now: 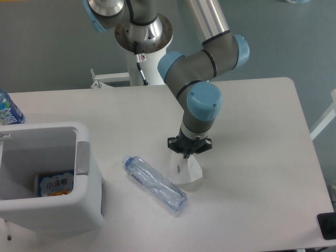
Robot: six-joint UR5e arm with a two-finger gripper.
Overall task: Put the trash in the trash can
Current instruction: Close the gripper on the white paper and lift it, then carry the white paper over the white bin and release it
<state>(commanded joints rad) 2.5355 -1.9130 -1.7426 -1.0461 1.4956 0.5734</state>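
The claw (187,153) stands closed on the top of the white crumpled paper cup (187,171), which rests near the middle of the bench (252,157). Just beside it, toward the front edge, lies the clear crushed bottle (155,184). The white trash can (84,189) sits at the front left corner.

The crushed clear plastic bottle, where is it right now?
The crushed clear plastic bottle lies on the white table at lower centre, between the white boxy trash can and the white crumpled paper cup.
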